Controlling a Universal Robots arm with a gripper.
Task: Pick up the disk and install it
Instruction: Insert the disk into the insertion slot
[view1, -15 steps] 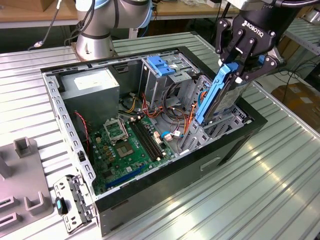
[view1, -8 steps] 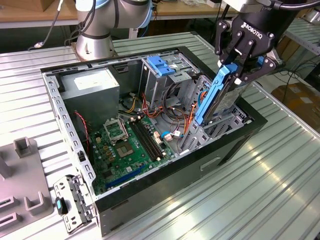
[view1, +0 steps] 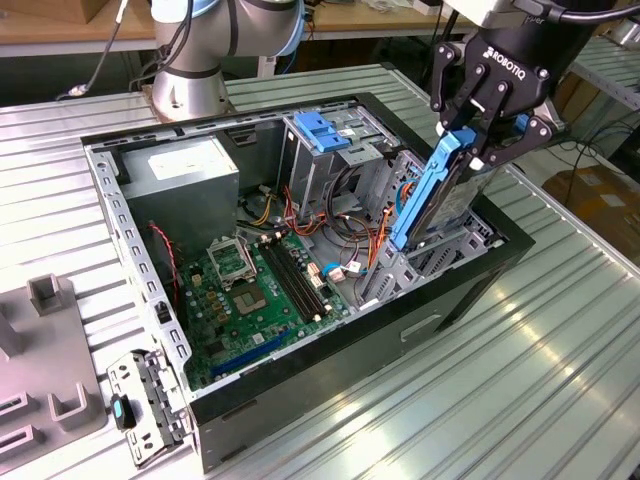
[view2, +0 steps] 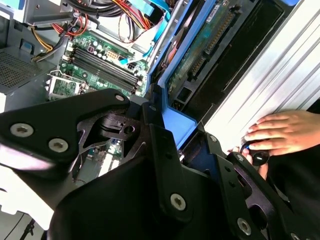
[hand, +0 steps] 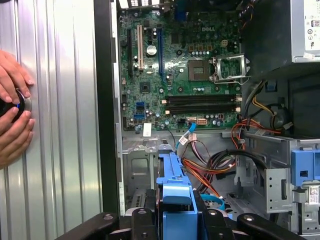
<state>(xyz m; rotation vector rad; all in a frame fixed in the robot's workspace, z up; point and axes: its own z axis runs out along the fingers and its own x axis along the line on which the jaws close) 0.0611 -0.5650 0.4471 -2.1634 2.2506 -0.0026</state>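
Blue-railed disk (view1: 432, 200) is pinched tight in the gripper (view1: 480, 150), tilted over the case (view1: 330, 375) at the exterior view's right. Looks like the install step, rails not lined up yet.

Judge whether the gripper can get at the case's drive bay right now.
Probably yes: the gripper, jaws shut on the tilted disk, hangs over the drive bay in the open case.

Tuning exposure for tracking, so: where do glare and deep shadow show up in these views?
Exterior view: the table gleams beside the case, while the disk in the gripper is evenly lit. Second wrist view: the table washes out to white, the gripper's body nearly black. First wrist view: the motherboard is evenly lit; shadow lies beside the power supply.
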